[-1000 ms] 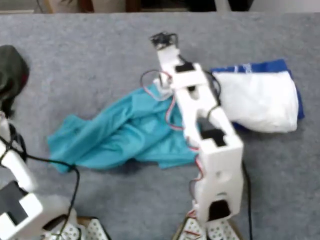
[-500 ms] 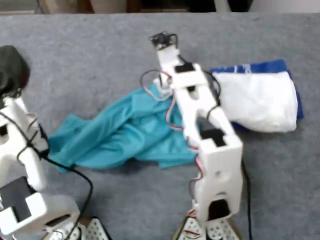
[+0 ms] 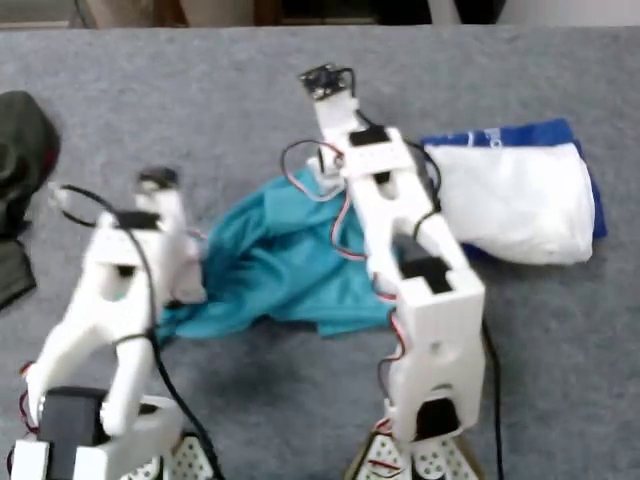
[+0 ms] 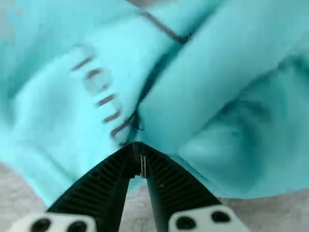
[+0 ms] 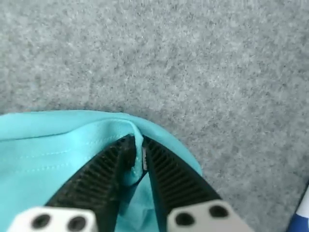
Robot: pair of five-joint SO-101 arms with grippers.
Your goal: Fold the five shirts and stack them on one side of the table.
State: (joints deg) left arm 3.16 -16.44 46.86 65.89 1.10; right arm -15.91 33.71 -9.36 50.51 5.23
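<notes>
Left claw (image 4: 140, 157) pinches the left end of the teal shirt (image 3: 280, 265), right claw (image 5: 139, 152) grips its far hem, seemingly to spread it flat on the counter (image 3: 200, 120) for folding.

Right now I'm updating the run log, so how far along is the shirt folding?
Done: a folded white shirt lies on a blue shirt at the right side of the table. In hand: both arms' jaws are shut on the crumpled teal shirt mid-table, which is not yet folded. Left: folding and stacking that one, plus the dark garment bunched at the left edge.
</notes>
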